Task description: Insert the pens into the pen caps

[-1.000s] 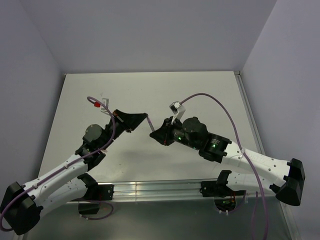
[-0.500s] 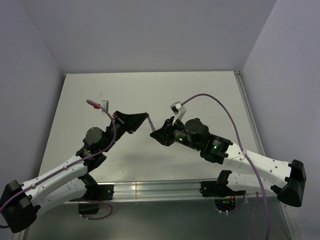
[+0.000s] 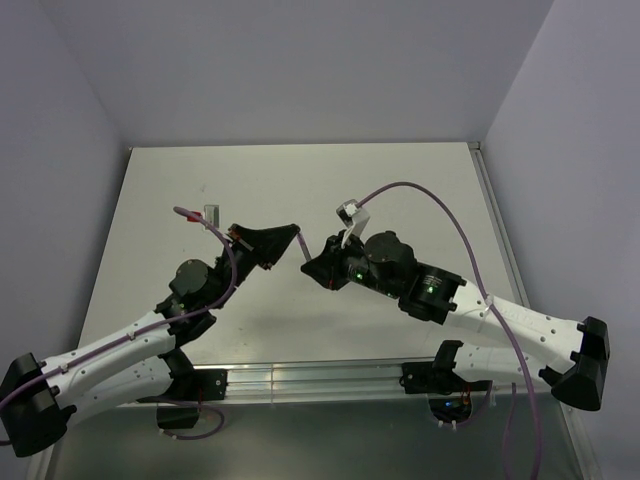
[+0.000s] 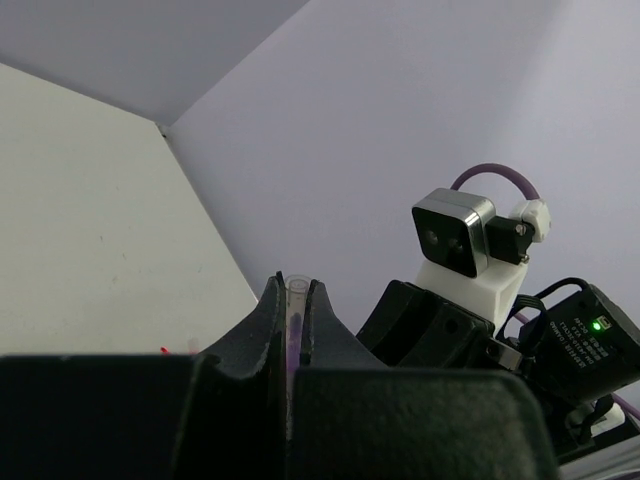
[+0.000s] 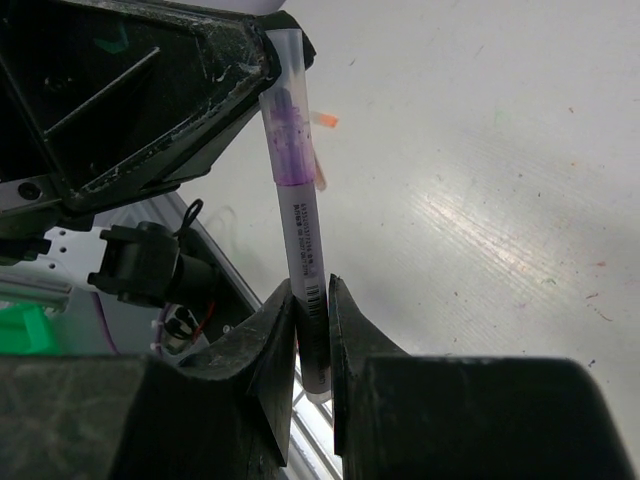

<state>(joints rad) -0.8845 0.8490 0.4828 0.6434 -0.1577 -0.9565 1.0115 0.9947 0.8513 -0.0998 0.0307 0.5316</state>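
Note:
My left gripper [image 4: 295, 284] is shut on a clear pale pen cap [image 4: 294, 300], its closed end up between the fingertips, purple showing inside. My right gripper [image 5: 312, 286] is shut on a pale grey pen [image 5: 302, 250] with a barcode on its barrel. The pen's purple tip sits inside the cap [image 5: 285, 95], which the left gripper's black jaw holds at the top left. In the top view the left gripper [image 3: 288, 232] and right gripper [image 3: 312, 262] meet above the table's middle, with the pen [image 3: 301, 246] bridging them. A red-orange pen [image 5: 324, 121] lies on the table behind, mostly hidden.
White table [image 3: 400, 190] with grey walls behind and at both sides. A metal rail [image 3: 320, 378] runs along the near edge. The right wrist camera [image 4: 455, 235] and its purple cable [image 3: 440, 215] stand close to my left gripper. A tiny red speck [image 4: 163, 350] lies on the table.
Both arms have shifted slightly, and the left wrist has turned a little to the left. The pen and cap stay joined between the two shut grippers.

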